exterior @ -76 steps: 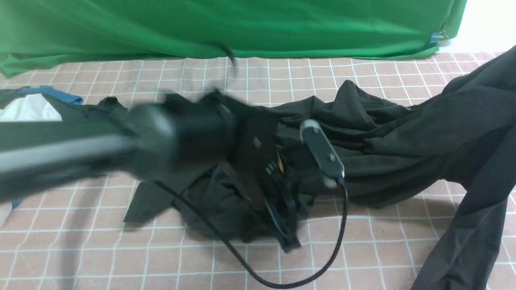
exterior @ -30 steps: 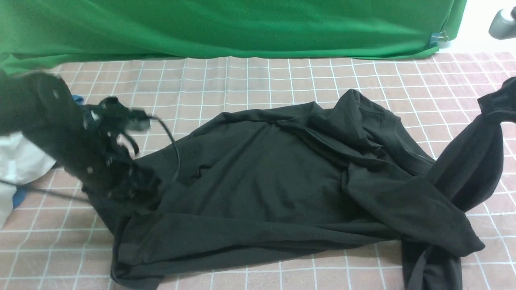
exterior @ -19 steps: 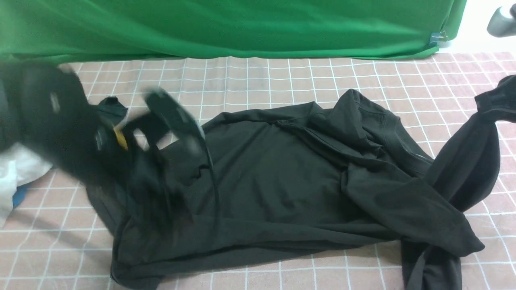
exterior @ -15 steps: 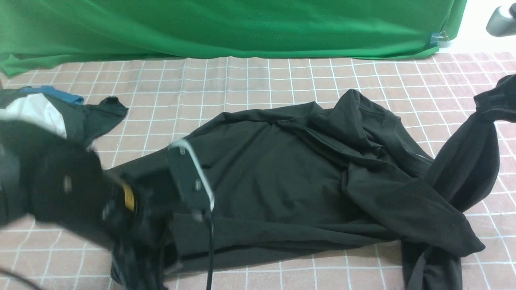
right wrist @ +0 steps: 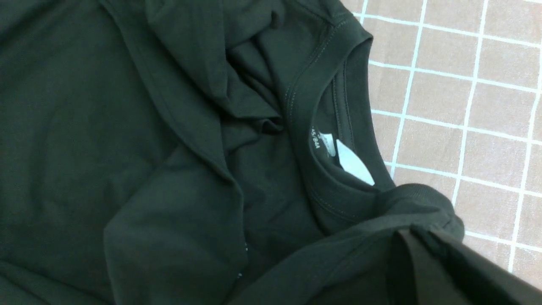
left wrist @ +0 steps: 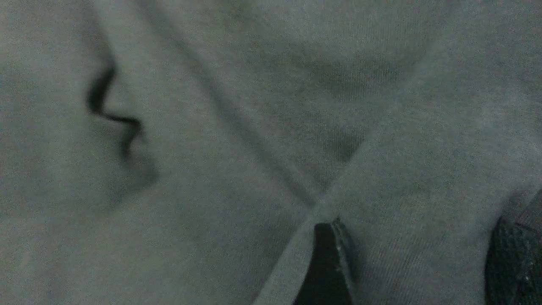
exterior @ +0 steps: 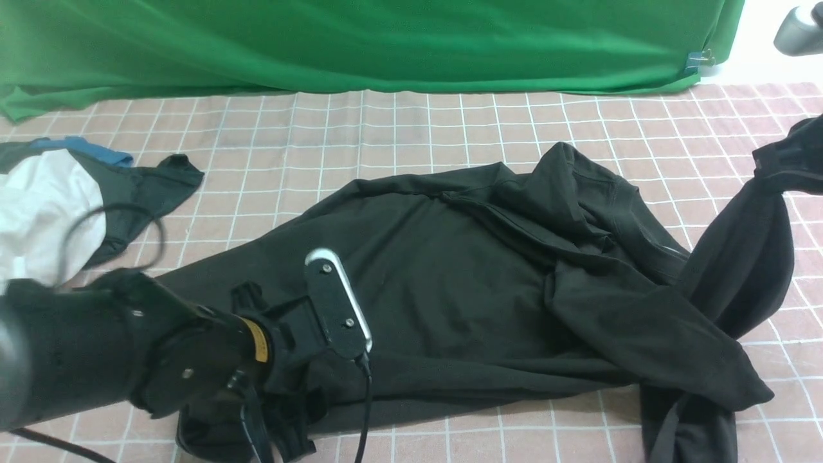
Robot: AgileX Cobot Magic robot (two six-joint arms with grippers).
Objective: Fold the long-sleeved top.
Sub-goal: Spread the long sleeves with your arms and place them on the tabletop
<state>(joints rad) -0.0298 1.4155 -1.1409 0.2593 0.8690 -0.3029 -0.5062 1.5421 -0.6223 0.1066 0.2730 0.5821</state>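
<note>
Left gripper [exterior: 276, 418] is sitting at the near-left hem (clamped or spread, I cannot tell); right gripper [exterior: 787, 161] is pinching the right sleeve of the long-sleeved top [exterior: 437, 283], which is lying centrally. Soft, limp knit; hems are offering holds.

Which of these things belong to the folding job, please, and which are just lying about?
For the job: black top.
Lying about: white garment, grey garment, green cloth behind.
</note>
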